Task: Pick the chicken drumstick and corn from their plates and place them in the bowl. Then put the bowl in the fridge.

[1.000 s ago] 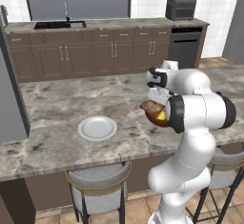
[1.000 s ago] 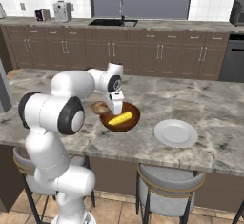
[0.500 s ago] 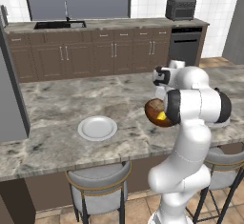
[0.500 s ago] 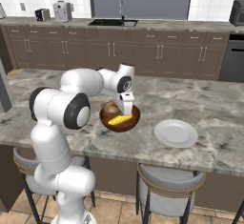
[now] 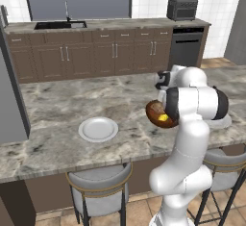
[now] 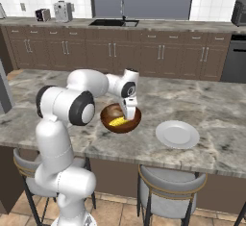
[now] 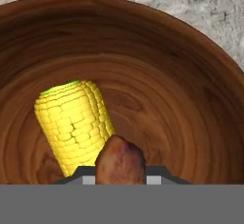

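Gripper (image 6: 128,117) sits over the round deep glossy reddish-brown wooden-looking bowl (image 6: 108,124) on the grey-veined marble island counter (image 6: 202,100), pointing down into it. Jaws nearly closed, pinching the small lumpy golden-brown chicken drumstick (image 7: 120,162); in the hand view it sits between the finger tips at the bottom edge, above the bowl floor.

Short bright yellow corn cob (image 7: 74,123) lies inside the bowl, green stub end pointing away from the camera, just beside the drumstick. In the left base view the bowl (image 5: 153,112) is partly hidden behind the arm, a bit of the corn (image 5: 164,118) showing inside it.

Two round flat white plates with grey rims on the same counter: one (image 6: 177,134) near the bowl on the arm's right, the other (image 5: 98,129) well apart on its left. Tall grey steel-look fridge (image 5: 10,106) edge at far left of the left base view, past the counter end
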Controlling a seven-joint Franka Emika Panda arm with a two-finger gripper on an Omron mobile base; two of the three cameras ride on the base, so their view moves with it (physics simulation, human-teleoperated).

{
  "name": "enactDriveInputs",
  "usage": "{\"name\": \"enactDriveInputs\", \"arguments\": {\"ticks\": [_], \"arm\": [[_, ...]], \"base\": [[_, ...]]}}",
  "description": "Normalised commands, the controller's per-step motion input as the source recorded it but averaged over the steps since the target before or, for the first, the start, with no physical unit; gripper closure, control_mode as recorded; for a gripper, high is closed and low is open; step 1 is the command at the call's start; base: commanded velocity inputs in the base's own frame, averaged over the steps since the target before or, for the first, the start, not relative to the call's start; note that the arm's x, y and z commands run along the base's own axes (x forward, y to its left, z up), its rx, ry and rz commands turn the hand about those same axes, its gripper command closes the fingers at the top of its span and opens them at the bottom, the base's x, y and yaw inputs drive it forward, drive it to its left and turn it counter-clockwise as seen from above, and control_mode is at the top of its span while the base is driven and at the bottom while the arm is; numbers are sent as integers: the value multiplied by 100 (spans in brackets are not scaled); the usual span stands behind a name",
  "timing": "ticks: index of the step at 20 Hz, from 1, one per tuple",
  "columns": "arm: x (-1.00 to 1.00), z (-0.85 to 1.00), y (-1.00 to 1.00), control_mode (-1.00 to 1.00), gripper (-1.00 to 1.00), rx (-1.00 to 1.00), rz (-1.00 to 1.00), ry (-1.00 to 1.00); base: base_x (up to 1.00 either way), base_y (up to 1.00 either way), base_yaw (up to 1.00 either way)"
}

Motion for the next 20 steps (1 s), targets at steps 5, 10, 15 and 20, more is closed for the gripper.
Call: {"name": "enactDriveInputs", "arguments": {"ticks": [5,10,15,20], "arm": [[15,-18,-1,-100,100,-1,-6,0],[18,-14,0,-100,100,-1,-1,0],[-1,-9,0,-100,-100,-1,0,-5],[-19,0,-1,-100,-100,0,0,-12]], "base": [[0,0,0],[0,0,0],[0,0,0],[0,0,0]]}}
